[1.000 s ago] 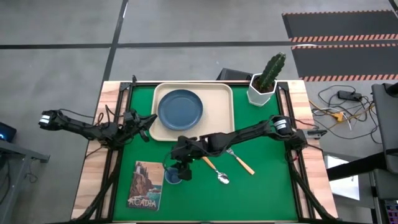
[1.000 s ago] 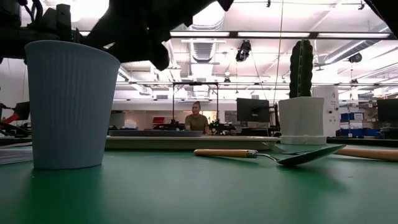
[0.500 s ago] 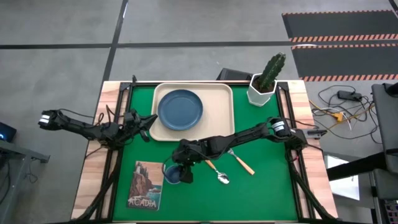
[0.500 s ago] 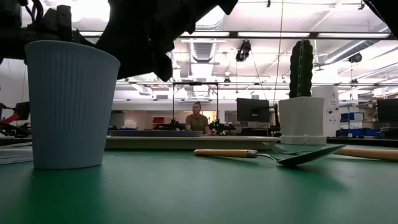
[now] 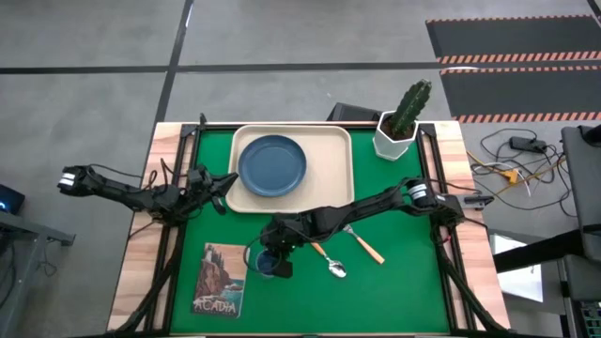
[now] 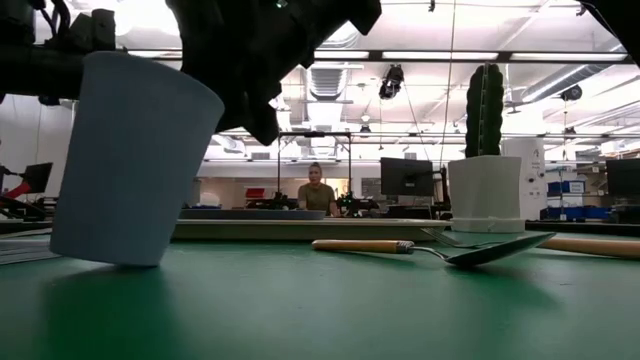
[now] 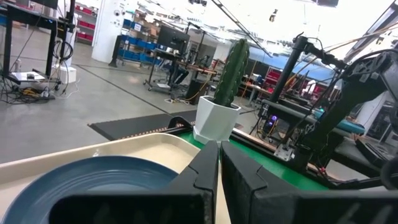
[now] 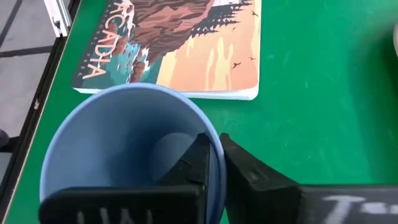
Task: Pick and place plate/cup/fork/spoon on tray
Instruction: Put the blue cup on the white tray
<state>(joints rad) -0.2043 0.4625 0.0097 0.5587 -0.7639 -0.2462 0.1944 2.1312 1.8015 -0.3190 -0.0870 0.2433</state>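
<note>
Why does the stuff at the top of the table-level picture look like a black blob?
Low view: bright ceiling lights behind backlight the right end effector, so it reads as a silhouette over the tilted cup. High view: light is even, and arm and cup show plainly.

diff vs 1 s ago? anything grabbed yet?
The right gripper has come down onto the cup and pinched its rim, one finger inside and one outside. The cup, upright before, now tilts, one edge of its base lifted off the mat. The left gripper stays shut by the tray. The plate on the tray, the spoon and the fork have not moved.
</note>
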